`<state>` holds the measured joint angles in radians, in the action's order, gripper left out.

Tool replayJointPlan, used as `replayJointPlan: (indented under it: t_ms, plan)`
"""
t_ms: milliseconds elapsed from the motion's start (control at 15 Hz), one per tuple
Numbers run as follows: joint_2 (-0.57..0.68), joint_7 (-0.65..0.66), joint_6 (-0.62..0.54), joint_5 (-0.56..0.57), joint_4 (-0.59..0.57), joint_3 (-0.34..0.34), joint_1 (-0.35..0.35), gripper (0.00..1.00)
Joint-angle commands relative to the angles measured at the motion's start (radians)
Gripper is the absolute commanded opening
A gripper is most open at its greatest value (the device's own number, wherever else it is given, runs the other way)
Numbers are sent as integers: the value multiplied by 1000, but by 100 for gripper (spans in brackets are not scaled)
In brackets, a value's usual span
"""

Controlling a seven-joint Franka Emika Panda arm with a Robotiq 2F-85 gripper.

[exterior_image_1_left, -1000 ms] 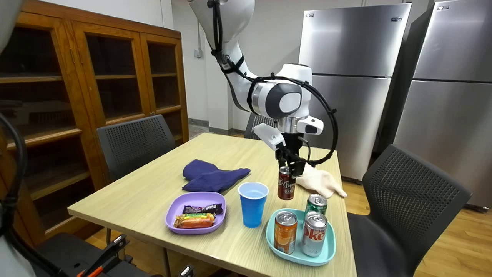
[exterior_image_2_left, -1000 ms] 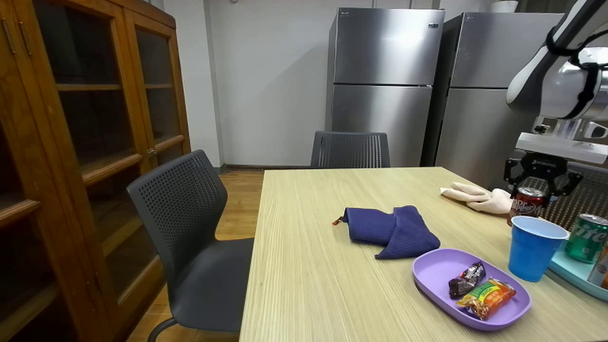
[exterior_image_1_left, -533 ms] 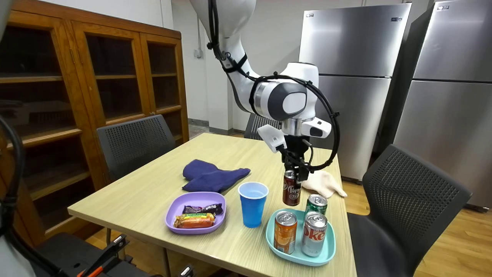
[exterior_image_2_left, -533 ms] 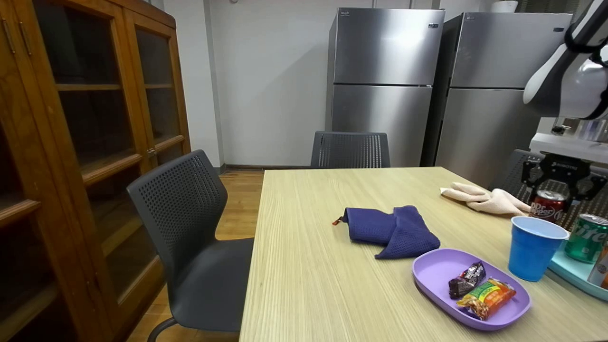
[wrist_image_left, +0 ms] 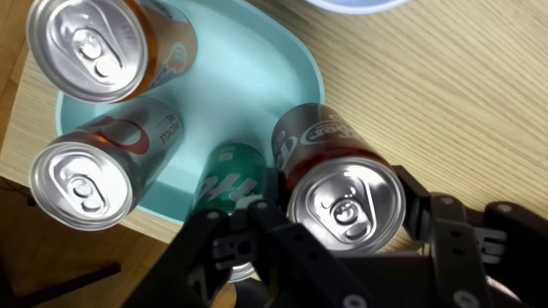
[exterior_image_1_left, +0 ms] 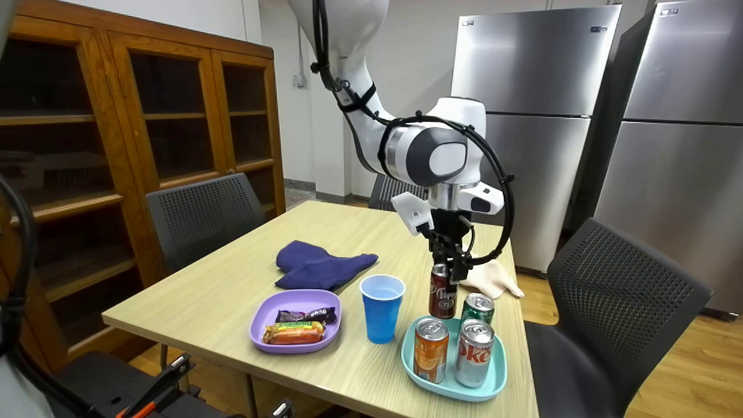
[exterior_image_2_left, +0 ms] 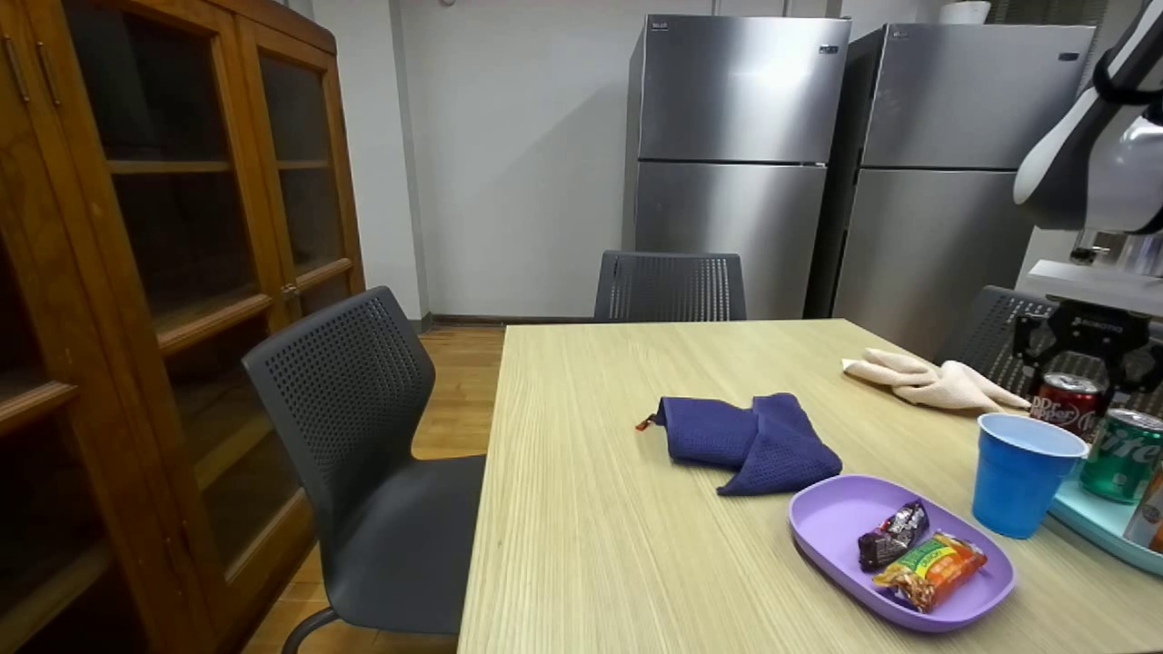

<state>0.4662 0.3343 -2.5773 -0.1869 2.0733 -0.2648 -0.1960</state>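
The Robotiq gripper (wrist_image_left: 343,192) is closed around the Dr Pepper can (exterior_image_1_left: 442,303), clamping it from both sides near the top. The can is upright: its long axis runs close to vertical, the pull-tab end points up toward the wrist and the base points down, with lettering that reads right way up in both exterior views. It is at the rim of the teal tray (wrist_image_left: 239,72), just beside the green Sprite can (exterior_image_2_left: 1122,463); whether its base touches anything cannot be told.

Inside the tray, the silver Coke can (exterior_image_1_left: 475,357) and the orange soda can (exterior_image_1_left: 430,355) also stand upright. Near the tray is a blue cup (exterior_image_1_left: 382,313), then a purple plate (exterior_image_1_left: 296,302) bearing a dark-wrapped snack (exterior_image_1_left: 305,315) and an orange-wrapped snack (exterior_image_1_left: 294,332). A crumpled navy cloth (exterior_image_1_left: 325,273) and a cream cloth (exterior_image_2_left: 936,381) lie farther back.

All this is on a pale wood-grain table (exterior_image_1_left: 232,278), its surface matte and finely streaked. Dark grey chairs (exterior_image_1_left: 627,302) with perforated backs surround it. Beyond are a brown wooden cabinet (exterior_image_1_left: 168,110) with glass doors, two stainless-steel refrigerators (exterior_image_1_left: 534,64), a plain white wall (exterior_image_2_left: 527,182) and a wood-plank floor (exterior_image_1_left: 691,354).
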Motion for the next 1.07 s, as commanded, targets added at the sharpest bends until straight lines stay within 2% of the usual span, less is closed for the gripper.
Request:
replayJointPlan:
  t_ms: [0,1000]
  plan:
    - [-62,41,13,24,53,-17,21,39]
    - [-45,100,9,37,83,-43,42,39]
